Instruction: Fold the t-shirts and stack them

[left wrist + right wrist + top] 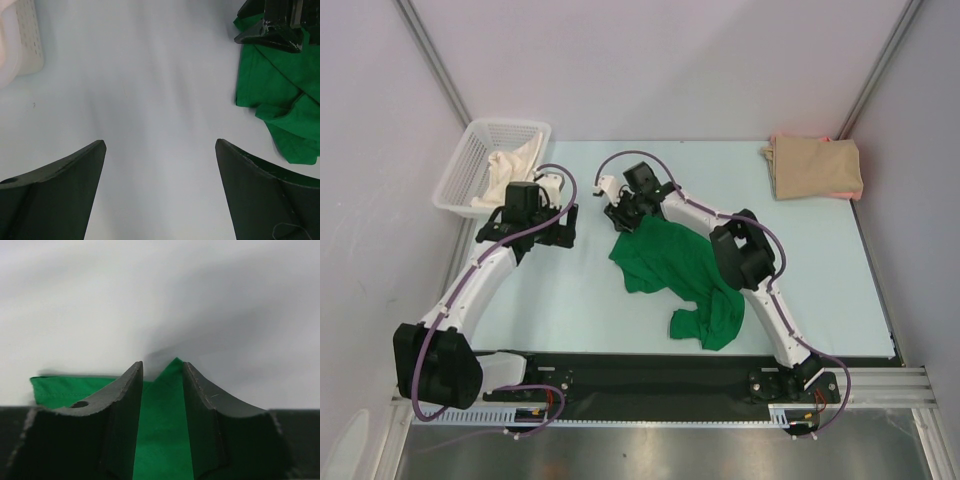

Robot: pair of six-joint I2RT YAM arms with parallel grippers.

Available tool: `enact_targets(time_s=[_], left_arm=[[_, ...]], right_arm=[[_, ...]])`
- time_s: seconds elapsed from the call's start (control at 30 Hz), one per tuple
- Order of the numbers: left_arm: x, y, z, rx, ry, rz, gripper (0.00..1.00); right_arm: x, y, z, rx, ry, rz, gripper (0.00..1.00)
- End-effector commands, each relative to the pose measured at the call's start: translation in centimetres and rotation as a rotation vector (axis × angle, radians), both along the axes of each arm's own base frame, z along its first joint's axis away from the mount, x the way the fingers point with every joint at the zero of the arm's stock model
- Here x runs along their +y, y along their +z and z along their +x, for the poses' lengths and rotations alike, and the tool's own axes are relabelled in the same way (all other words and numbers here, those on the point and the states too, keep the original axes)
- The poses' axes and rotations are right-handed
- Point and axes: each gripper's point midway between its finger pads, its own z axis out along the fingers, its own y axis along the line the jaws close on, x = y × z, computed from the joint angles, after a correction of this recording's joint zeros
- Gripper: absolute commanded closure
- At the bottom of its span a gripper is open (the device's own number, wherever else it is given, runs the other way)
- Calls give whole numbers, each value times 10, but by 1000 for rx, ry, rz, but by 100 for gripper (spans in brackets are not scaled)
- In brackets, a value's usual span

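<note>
The bright green t-shirt [675, 265] lies crumpled at the middle of the table, one end trailing toward the near edge. My right gripper [625, 212] is at its far left edge, part open, with a peak of the green fabric [162, 430] between its jaws [162, 365]. My left gripper [530, 230] hangs open and empty over bare table [160, 145], left of the green shirt [280, 85]. The tan t-shirt [813, 166] lies folded at the far right corner, with a pink edge showing under it.
A white mesh basket [470, 160] holding a cream cloth [515, 165] stands at the far left, close behind my left gripper; its corner shows in the left wrist view [25, 45]. Walls enclose the table on three sides.
</note>
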Motion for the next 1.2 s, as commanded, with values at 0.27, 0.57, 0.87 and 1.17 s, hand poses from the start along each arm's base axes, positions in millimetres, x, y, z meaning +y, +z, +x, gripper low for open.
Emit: enact_targets(time_s=[0.27, 0.57, 0.87, 1.17], left_arm=[[-3, 19, 6, -58, -11, -21, 3], [-2, 20, 10, -61, -8, -18, 3], [-3, 22, 14, -67, -9, -22, 3], [-1, 19, 23, -59, -9, 3, 4]], right_arm=[[8, 4, 23, -52, -9, -2, 78], [0, 7, 16, -37, -14, -19, 71], [-6, 13, 21, -63, -52, -33, 100], [-28, 131, 45, -248, -131, 72, 100]])
